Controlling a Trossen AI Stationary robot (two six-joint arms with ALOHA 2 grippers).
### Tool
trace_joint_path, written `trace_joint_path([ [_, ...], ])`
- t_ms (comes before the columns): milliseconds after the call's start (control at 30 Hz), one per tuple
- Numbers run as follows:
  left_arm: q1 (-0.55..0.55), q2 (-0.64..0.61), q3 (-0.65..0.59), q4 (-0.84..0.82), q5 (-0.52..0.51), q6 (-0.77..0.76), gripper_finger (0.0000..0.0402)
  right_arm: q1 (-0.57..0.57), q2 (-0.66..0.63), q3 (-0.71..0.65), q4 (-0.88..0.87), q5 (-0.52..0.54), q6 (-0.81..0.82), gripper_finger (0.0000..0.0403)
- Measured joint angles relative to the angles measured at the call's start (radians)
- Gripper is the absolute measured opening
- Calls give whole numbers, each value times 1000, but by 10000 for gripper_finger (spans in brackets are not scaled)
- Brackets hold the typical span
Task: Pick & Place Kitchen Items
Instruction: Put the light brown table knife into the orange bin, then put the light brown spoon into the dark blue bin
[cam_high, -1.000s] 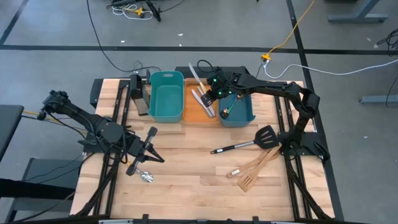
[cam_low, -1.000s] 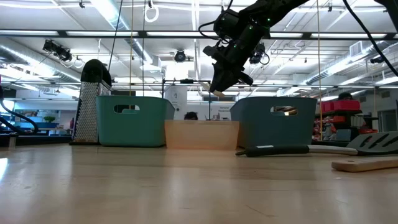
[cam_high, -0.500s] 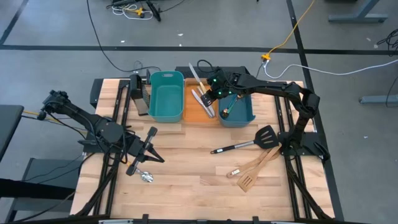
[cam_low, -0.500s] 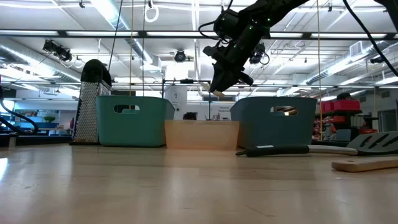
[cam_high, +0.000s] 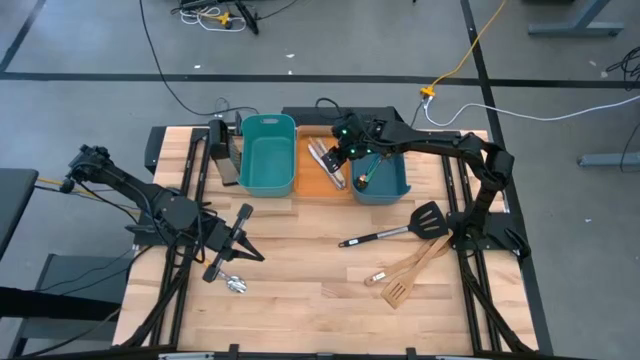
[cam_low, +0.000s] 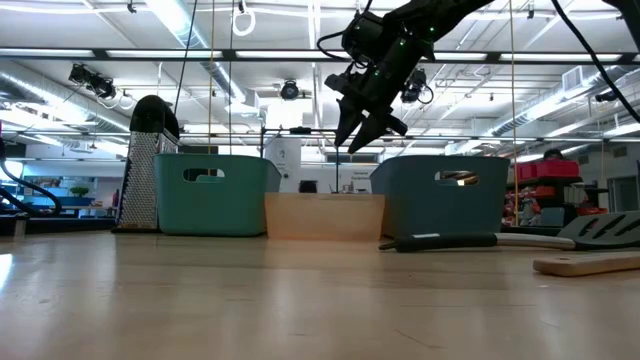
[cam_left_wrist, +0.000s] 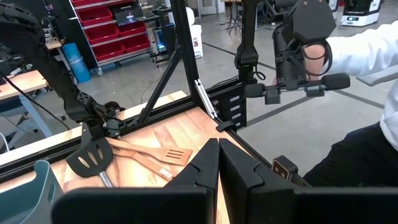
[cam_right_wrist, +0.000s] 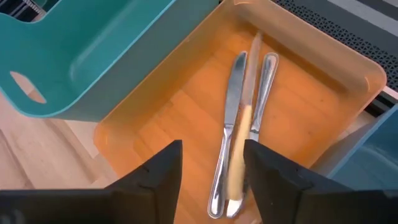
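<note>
Above the orange bin (cam_right_wrist: 155, 118), the right end effector (cam_low: 362, 135) has just sprung open and the utensil it held a moment ago is dropping in, blurred mid-fall, probably a knife (cam_right_wrist: 239, 143). It joins two silver knives (cam_right_wrist: 227, 134) lying lengthwise in that bin, so another item counts as placed. Well away from the bin, the left end effector (cam_high: 240, 238) waits closed.

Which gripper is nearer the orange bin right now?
Right. The right gripper hangs open directly above the orange bin, which holds knives. The left gripper sits shut over the table's near-left area, well away.
</note>
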Motion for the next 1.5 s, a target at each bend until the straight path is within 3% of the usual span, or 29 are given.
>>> trace_joint_path([
  [333, 0, 0, 0, 0, 0, -1, 18, 25, -7, -1, -20, -39, -19, 133],
  [600, 0, 0, 0, -2, 0, -1, 18, 46, -67, -1, -186, -252, -19, 102],
  [967, 0, 0, 0, -33, 0, -1, 18, 180, -74, -1, -286, -258, -19, 79],
  [1267, -5, 0, 0, -262, 80, -111, 18, 299, -74, -1, -285, -251, -18, 77],
  [1500, -7, 0, 0, -434, 84, -223, 18, 378, -74, -1, -285, -246, 10, 77],
])
